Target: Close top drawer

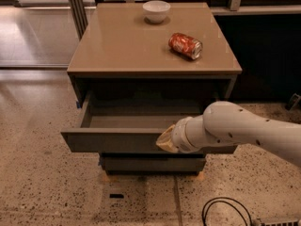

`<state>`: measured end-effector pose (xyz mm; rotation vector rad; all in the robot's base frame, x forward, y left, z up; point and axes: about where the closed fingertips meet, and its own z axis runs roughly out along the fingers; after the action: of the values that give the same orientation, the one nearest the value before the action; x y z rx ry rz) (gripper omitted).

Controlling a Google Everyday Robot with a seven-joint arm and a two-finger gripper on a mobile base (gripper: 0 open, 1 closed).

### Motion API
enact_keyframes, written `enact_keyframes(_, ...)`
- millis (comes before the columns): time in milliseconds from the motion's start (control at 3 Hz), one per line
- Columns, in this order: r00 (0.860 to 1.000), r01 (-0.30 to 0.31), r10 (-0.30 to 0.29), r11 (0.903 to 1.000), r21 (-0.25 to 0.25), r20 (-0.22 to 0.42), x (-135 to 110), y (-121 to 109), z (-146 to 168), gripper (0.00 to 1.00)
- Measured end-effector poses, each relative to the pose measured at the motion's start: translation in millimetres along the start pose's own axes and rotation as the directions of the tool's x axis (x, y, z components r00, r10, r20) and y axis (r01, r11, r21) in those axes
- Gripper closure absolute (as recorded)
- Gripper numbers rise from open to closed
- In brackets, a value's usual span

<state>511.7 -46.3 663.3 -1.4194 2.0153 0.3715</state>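
Speckled terrazzo floor (42, 187), glossy paler floor (33, 36) upper left. Tan tabletop (127, 46), dark panel (263, 55) behind right. Black cable (225, 211) on floor. Claw (165, 141) low centre, before the cabinet (150, 166).

one camera, high before cabinet (117, 46), angled down, fairly near; tool (165, 141) at top drawer (108, 141) front.

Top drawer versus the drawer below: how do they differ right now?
The top drawer stands pulled out, grey inside showing; the lower drawer sits back beneath it, inside hidden. The gripper is at the top drawer's front, not at the lower drawer. Both have plain, dark, handleless fronts.
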Motion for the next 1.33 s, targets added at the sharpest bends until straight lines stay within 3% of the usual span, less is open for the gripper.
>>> enact_keyframes(333, 1.000, 0.007, -0.008, 0.9997, 0.021, 0.018, -12.6, -26.2, 16.5, 1.00)
enact_keyframes(1000, 0.999, -0.007, 0.006, 0.9990, 0.044, 0.033, -12.7, -39.7, 14.7, 1.00)
enact_keyframes(1333, 0.998, -0.020, 0.014, 0.9936, 0.112, 0.058, -16.5, -67.7, 11.2, 1.00)
